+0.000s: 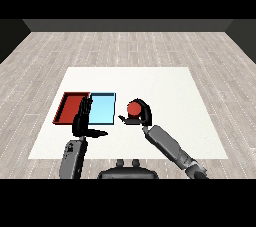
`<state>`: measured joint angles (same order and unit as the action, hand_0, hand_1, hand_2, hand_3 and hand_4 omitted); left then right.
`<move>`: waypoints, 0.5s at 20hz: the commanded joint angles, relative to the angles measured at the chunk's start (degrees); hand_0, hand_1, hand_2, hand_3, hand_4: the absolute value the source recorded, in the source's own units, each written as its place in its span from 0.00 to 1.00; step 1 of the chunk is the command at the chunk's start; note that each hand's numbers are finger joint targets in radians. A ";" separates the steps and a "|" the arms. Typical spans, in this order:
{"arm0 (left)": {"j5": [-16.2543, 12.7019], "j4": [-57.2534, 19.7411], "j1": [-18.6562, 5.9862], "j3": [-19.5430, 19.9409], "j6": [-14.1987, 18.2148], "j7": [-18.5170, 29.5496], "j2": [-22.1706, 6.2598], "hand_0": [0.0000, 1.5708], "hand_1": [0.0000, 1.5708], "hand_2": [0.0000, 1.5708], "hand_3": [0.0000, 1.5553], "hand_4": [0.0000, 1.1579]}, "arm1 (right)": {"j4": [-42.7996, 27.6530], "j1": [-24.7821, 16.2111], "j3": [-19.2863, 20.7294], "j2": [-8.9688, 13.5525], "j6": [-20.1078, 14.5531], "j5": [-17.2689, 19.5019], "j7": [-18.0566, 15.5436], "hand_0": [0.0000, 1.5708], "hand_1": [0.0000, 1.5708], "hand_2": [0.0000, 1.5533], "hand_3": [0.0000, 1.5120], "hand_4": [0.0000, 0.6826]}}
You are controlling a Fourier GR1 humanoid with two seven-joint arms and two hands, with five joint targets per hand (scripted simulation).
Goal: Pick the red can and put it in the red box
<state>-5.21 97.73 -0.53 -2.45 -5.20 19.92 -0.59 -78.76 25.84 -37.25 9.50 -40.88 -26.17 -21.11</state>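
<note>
one red tray lies at the left with nothing showing in it, and one light blue tray touches its right side, also bare. my left hand rests over their near edges, fingers straight. right of the trays, my right hand curls round the one red can.

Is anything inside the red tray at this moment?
No can shows in the red tray; its visible floor is bare. The left hand covers its right edge, so that strip is unseen. The right hand curls round the red can, right of the light blue tray.
</note>
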 commanded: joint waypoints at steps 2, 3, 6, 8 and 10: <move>0.25 2.48 -0.34 -2.80 1.11 -3.63 0.56 0.00 0.00 0.00 0.00 0.00 | -4.26 0.27 4.57 1.31 3.05 3.91 2.97 0.93 0.93 0.91 0.92 0.93; 0.37 5.18 0.04 -4.10 2.34 -4.93 0.57 0.00 0.00 0.00 0.00 0.00 | -2.41 1.47 6.18 0.54 4.45 4.06 3.08 0.93 0.93 0.91 0.92 0.93; 4.17 1.52 -3.28 -6.56 5.20 -7.30 0.58 0.00 0.00 0.00 0.00 0.00 | 4.29 4.12 10.03 -2.20 8.07 3.88 0.28 0.93 0.93 0.91 0.92 0.93; 4.77 0.29 -3.47 -8.60 5.80 -7.61 0.58 0.00 0.00 0.00 0.00 0.00 | 0.31 -0.60 9.60 -0.71 10.03 5.31 -0.23 0.92 0.92 0.91 0.92 0.93; 5.07 -6.62 -6.14 -9.33 7.64 -4.44 0.58 0.00 0.00 0.00 0.00 0.00 | -6.18 3.64 9.53 0.51 5.68 6.71 8.79 0.92 0.92 0.91 0.91 0.91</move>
<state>-1.57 96.98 -4.15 -10.21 0.74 14.17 -0.06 -80.19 28.20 -28.90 9.20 -34.58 -21.30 -17.74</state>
